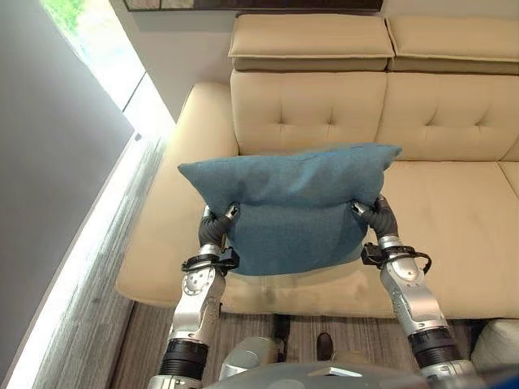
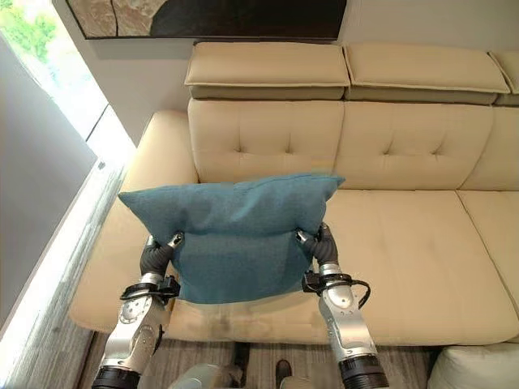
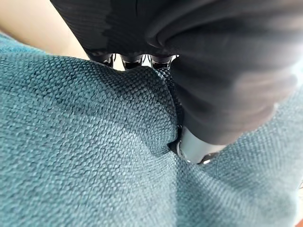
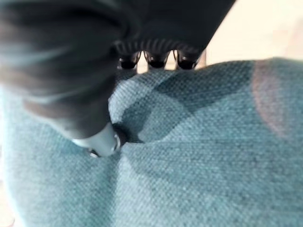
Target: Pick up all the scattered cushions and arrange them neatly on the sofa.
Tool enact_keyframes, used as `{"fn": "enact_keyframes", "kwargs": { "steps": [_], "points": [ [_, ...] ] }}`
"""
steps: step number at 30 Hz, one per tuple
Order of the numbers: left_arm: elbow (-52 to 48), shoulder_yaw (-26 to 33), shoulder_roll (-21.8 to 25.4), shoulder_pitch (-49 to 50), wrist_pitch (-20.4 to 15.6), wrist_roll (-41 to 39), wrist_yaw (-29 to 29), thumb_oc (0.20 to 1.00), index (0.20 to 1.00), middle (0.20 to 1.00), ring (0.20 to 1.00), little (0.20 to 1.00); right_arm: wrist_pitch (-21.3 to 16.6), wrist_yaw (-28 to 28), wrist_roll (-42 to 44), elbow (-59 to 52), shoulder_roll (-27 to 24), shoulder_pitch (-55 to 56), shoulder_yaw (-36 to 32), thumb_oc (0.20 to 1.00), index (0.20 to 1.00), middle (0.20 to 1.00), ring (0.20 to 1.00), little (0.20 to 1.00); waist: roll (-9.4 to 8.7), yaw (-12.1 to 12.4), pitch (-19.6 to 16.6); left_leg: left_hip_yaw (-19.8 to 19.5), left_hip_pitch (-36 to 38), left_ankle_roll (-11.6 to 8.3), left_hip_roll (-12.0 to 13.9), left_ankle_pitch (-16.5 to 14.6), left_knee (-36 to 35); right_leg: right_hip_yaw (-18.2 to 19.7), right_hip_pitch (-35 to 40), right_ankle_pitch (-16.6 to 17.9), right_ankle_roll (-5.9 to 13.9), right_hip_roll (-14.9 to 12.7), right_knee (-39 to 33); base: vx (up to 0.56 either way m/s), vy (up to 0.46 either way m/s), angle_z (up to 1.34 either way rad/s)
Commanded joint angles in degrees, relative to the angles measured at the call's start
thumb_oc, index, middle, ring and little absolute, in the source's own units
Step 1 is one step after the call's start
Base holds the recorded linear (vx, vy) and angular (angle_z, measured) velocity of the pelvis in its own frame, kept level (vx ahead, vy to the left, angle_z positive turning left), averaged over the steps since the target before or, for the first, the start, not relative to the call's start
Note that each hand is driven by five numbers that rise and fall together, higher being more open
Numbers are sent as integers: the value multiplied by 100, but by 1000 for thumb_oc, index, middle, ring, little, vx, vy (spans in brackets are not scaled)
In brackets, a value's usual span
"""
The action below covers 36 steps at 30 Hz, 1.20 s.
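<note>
A teal blue cushion (image 1: pixel 292 203) hangs in the air over the left seat of the beige sofa (image 1: pixel 454 211), its top edge level with the backrest. My left hand (image 1: pixel 215 229) grips its left side and my right hand (image 1: pixel 375 214) grips its right side. Up close, the left hand (image 3: pixel 199 146) has its thumb pressed into the teal weave (image 3: pixel 94 156), fingers curled over the edge. The right hand (image 4: pixel 102 139) pinches the cushion (image 4: pixel 199 156) the same way.
The sofa's left armrest (image 1: pixel 174 194) lies just left of the cushion, with a bright window strip (image 1: pixel 105 73) and grey wall beyond. Headrests (image 2: pixel 268 65) top the backrest. A pale cushion corner (image 2: pixel 474 369) shows at the lower right on the floor.
</note>
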Motion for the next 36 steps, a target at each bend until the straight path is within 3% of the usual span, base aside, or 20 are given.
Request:
{"fn": "enact_keyframes", "kwargs": {
  "steps": [1, 3, 6, 8, 11, 15, 24, 32, 36],
  "points": [
    [-657, -94, 41, -179, -402, 73, -244, 200, 200, 200, 200, 200, -453, 308, 61, -643, 313, -369, 6, 200, 200, 200, 200, 200, -282, 129, -325, -551, -46, -198, 133, -453, 401, -171, 258, 1428, 145, 48, 111, 34, 103, -49],
    [-625, -121, 37, -186, -409, 76, -214, 200, 200, 200, 200, 200, -460, 356, 81, -745, 401, -320, 49, 200, 200, 200, 200, 200, -160, 22, -287, -621, 167, -185, 197, -473, 299, -346, -104, 1435, 153, 18, 415, 87, 97, -19],
    [-615, -153, 13, -162, -433, 78, -217, 200, 200, 200, 200, 200, -482, 336, 53, -762, 385, -304, 53, 200, 200, 200, 200, 200, -99, -111, -267, -782, 430, -192, 231, -543, 117, -488, -319, 1328, 29, -58, -131, 145, 9, -16],
    [-609, -235, -9, -129, -412, 71, -235, 200, 200, 200, 200, 200, -449, 323, 27, -776, 378, -223, 44, 200, 200, 200, 200, 200, -152, -191, -252, -868, 515, -190, 161, -639, 126, -455, -279, 1321, -34, -113, -628, 141, -27, 27],
    [-532, -205, -31, -151, -413, 103, -227, 200, 200, 200, 200, 200, -478, 276, -36, -707, 341, -227, 8, 200, 200, 200, 200, 200, -207, -185, -288, -894, 562, -222, 170, -686, 144, -449, -148, 1381, -29, -148, -804, 84, -52, 42],
    [-371, -76, -85, -194, -482, 75, -158, 200, 200, 200, 200, 200, -484, 162, -119, -603, 148, -283, -137, 200, 200, 200, 200, 200, -264, -183, -521, -1044, 706, -298, 253, -611, -26, -468, 209, 1391, -130, -3, -1227, 158, -90, 23],
    [-207, -79, 53, -737, -475, 266, 67, 200, 200, 200, 200, 200, -456, -145, -322, -464, -164, -650, -146, 200, 200, 200, 200, 200, -309, -319, -645, -1154, 709, -402, 346, -702, -26, -651, 458, 1292, -219, 80, -1627, 111, -56, 13],
    [587, -210, 230, -2185, -636, 13, 594, 200, 200, 200, 200, 200, -488, -802, -579, 368, -362, -2279, 617, 200, 200, 200, 200, 200, -133, -379, -390, -1169, -16, -396, 198, -680, -26, -562, -108, 1292, -253, 95, -1657, -77, 16, 5],
    [1306, -289, 830, -3411, -785, 65, 958, 200, 200, 200, 200, 200, -494, -1232, -569, 828, -658, -3594, 942, 200, 200, 200, 200, 200, -1, -405, -109, -1181, -529, -399, 90, -498, -26, -457, -558, 1430, -305, 124, -1657, -143, 59, -1]
  ]
}}
